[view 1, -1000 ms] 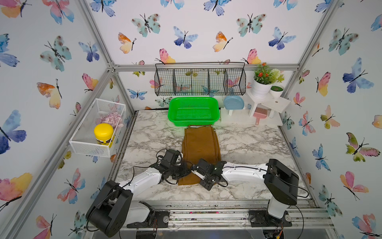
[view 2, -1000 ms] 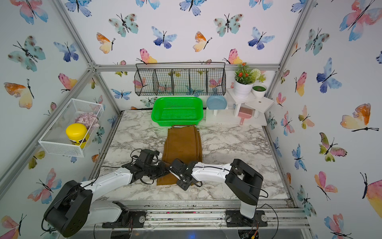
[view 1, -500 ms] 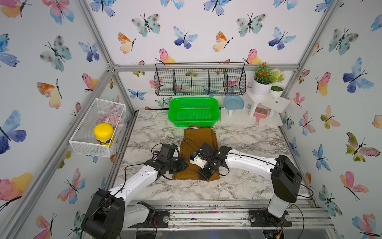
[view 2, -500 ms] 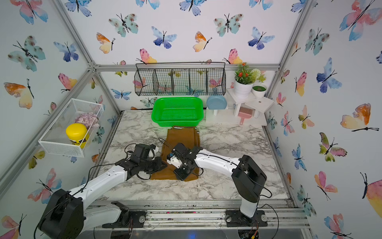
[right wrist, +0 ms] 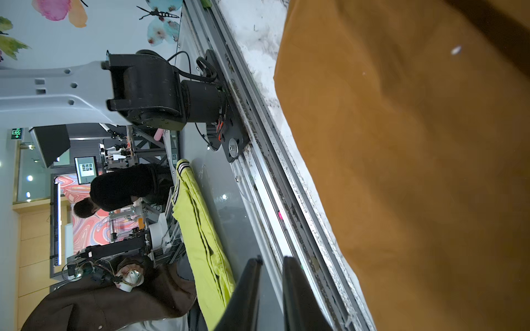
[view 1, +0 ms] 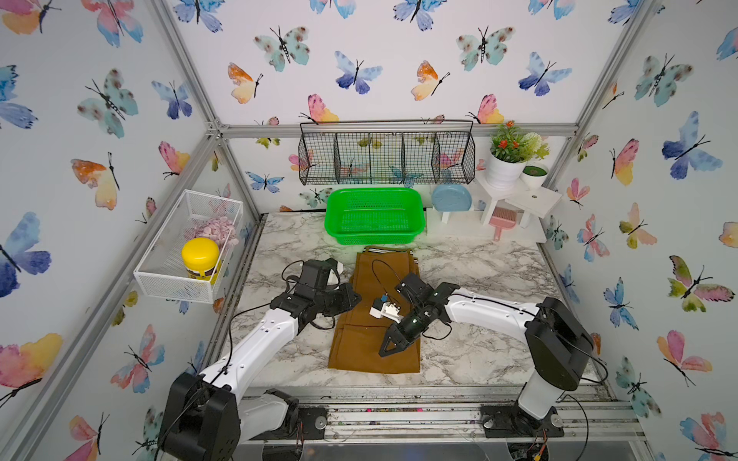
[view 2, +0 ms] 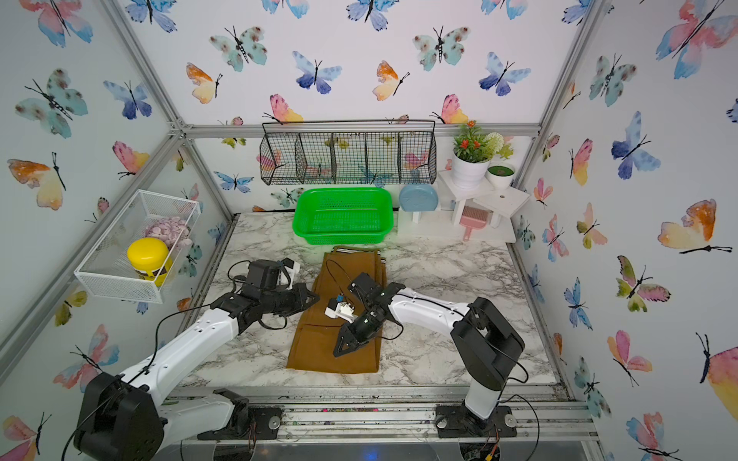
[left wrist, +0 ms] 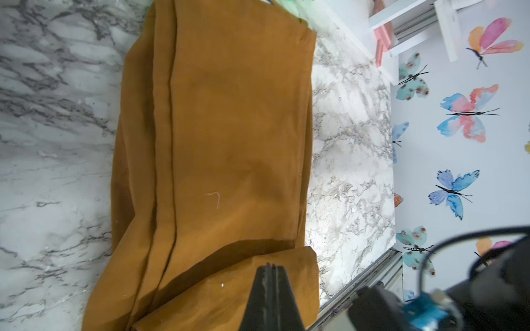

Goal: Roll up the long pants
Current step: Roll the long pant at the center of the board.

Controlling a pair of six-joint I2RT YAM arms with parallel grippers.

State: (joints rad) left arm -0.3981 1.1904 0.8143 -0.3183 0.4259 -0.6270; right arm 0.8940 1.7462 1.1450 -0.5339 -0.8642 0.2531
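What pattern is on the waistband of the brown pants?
The waistband has white and dark stripes, clearest in a top view.

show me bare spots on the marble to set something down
Bare marble lies between the long pants and the right wall, beyond the right arm; a smaller patch sits between the pants and the left arm. Crowded: the middle, where the left gripper and right gripper meet, and the back by the green basket.

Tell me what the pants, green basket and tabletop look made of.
Pants: woven cloth, matte mustard-brown; soft folds and stitched seams.
Green basket: likely moulded plastic, slightly glossy, with perforated mesh walls.
Tabletop: marble-look surface, grey veins on white, smooth; could be stone or a printed laminate, can't tell.
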